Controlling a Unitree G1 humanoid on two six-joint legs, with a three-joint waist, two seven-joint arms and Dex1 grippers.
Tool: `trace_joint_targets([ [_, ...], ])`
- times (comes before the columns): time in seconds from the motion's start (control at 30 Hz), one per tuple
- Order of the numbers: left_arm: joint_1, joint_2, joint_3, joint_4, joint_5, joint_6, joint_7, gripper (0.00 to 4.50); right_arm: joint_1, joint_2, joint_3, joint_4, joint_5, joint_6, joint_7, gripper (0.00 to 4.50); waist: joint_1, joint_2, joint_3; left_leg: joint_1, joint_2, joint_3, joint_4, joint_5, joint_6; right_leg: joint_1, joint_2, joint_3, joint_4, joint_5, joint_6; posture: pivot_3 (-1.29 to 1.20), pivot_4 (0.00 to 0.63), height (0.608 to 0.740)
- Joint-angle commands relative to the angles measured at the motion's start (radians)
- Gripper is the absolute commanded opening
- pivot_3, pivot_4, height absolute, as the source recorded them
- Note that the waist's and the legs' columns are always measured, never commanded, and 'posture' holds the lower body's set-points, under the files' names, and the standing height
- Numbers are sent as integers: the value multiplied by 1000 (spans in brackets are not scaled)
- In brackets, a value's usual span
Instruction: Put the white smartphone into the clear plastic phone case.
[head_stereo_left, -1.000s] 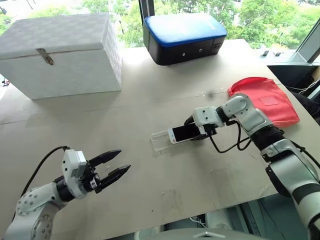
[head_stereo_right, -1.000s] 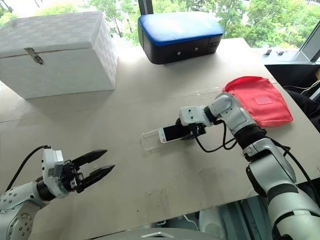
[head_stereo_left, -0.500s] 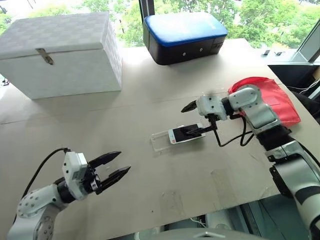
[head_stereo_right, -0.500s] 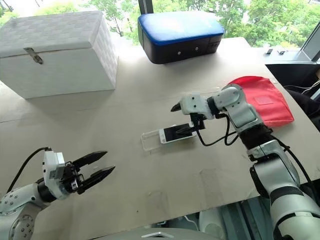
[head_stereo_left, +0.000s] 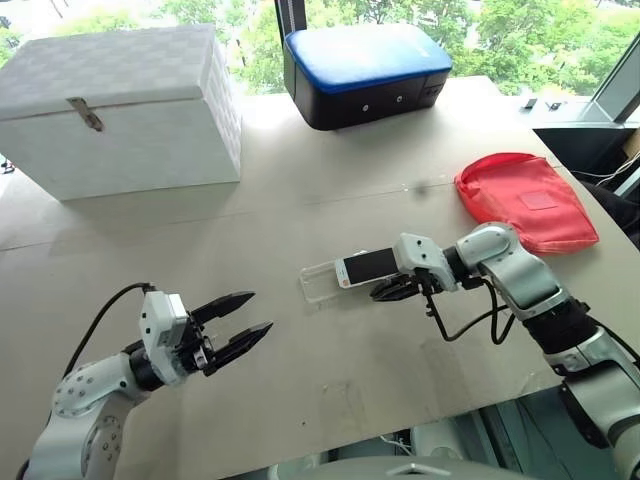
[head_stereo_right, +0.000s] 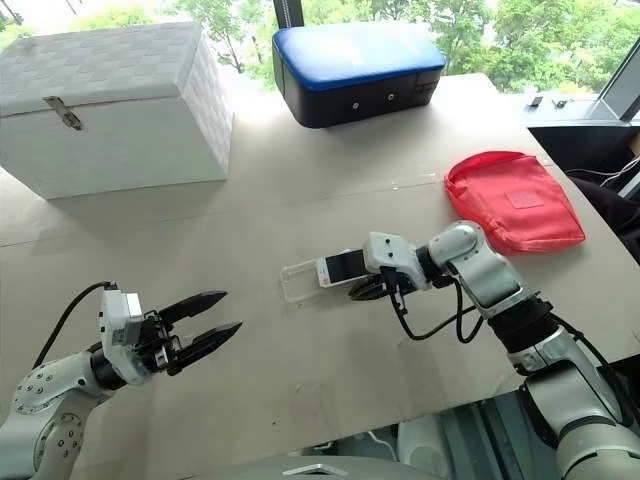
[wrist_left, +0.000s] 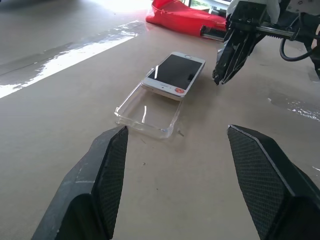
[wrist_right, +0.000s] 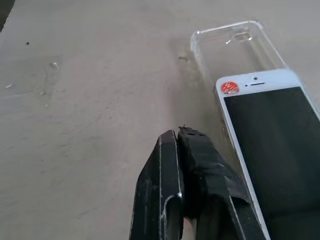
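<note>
On a pale wooden surface (head_stereo_left: 300, 380), the white smartphone (head_stereo_left: 368, 266) lies screen up at the centre, one end resting over the rim of the clear plastic phone case (head_stereo_left: 320, 282), which sits flat just at its 9 o'clock side; the rest of the phone lies outside the shell, so the phone is only partly overlapping the case and not seated in it. The right hand (head_stereo_left: 384, 292) hovers just at 5 o'clock of the phone, its two black fingers (wrist_right: 186, 150) pressed together on nothing, tips close beside the phone's long edge but apart from it. The left hand (head_stereo_left: 256, 315) hangs low at 8 o'clock of the case, well apart from it, its fingers spread and empty, pointing toward the phone. A red pouch (head_stereo_left: 527, 200) lies at 2 o'clock of the phone, near the surface's edge. At 10 o'clock stands a white woven box (head_stereo_left: 120, 105) with a metal clasp, and at 12 o'clock a dark case with a blue lid (head_stereo_left: 365, 72), both well apart from the phone.
</note>
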Motion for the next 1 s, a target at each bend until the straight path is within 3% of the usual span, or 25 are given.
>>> trace_joint_targets([
  [0.03,-1,9,0,-21,-7,4,3,3196,-13,8,10,54,-39,-45,-34,112,0,0,0,0,0,0,0,0,0,0,0,0,0,0,0,0,150,734],
  [0.57,5,4,-4,-47,-16,31,8,3196,-124,61,-1,220,-82,-137,-31,112,0,0,0,0,-1,1,0,0,0,0,5,0,0,0,0,0,150,734],
  [0.73,21,8,5,-53,-25,32,1,3196,-111,56,-37,105,38,-18,60,112,0,0,0,0,-1,1,0,0,0,0,5,0,0,0,1,0,150,734],
  [0.87,26,9,13,-32,-11,15,0,3196,-123,98,-75,62,81,34,-9,112,0,0,0,0,0,1,0,0,0,0,5,0,0,0,1,0,150,734],
  [1.0,22,4,3,-27,-2,7,4,3196,-149,162,-56,171,-11,-40,-148,112,-2,0,0,0,0,1,0,0,0,0,4,0,1,0,0,0,150,734],
])
